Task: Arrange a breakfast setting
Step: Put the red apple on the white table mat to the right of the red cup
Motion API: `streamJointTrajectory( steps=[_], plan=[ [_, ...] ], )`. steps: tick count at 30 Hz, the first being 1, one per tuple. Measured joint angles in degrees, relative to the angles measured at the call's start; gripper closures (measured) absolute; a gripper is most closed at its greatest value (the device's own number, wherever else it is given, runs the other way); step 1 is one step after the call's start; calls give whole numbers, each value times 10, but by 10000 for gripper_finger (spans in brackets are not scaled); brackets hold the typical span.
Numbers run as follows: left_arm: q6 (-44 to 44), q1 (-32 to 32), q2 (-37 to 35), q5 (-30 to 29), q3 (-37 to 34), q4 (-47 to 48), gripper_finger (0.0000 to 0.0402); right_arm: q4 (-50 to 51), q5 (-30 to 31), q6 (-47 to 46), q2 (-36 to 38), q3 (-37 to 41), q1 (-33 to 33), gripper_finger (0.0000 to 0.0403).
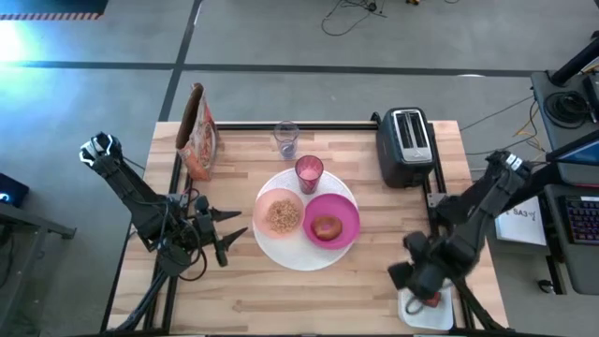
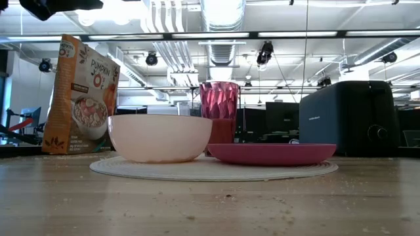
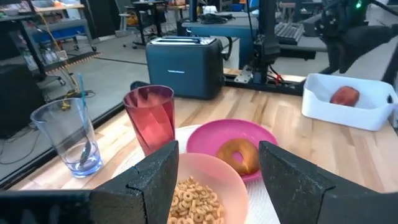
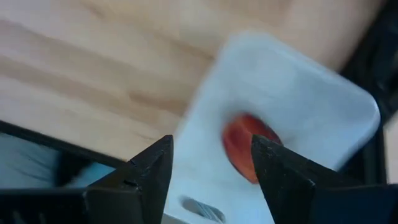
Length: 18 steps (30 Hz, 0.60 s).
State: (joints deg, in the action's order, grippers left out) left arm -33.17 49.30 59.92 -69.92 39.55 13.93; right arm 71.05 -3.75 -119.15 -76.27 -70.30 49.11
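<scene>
Right claw point(image 1: 423, 281) hovers over white tray point(image 1: 426, 311) at near right corner of worktop point(image 1: 356, 281), fingers parted, nothing gripped; small red food point(image 4: 245, 146) lies in tray below it. Left claw point(image 1: 229, 236) waits at left of setting, fingers spread, empty. Large white round plate point(image 1: 281, 248) sits mid-worktop; on it pale pink bowl point(image 1: 279, 213) with cereal on left, smaller magenta plate point(image 1: 348, 223) on right carrying brown bun point(image 1: 327, 227). Pink translucent cup point(image 1: 309, 172) at plate's far edge. Clear tumbler point(image 1: 286, 139) farther back, black toaster point(image 1: 404, 146) far right, cereal bag point(image 1: 197, 134) far left.
</scene>
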Motion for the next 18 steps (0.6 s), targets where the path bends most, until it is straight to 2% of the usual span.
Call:
streamJointTrajectory(
  steps=[4,9,18],
  plan=[
    [0,0,0,7,0,2,197,-5,-28,12,-32,1,32,177],
    [0,0,0,7,0,4,197,-36,-39,102,-73,1,39,161],
    [-3,0,0,6,0,4,197,-39,-140,185,-131,1,39,158]
  ],
)
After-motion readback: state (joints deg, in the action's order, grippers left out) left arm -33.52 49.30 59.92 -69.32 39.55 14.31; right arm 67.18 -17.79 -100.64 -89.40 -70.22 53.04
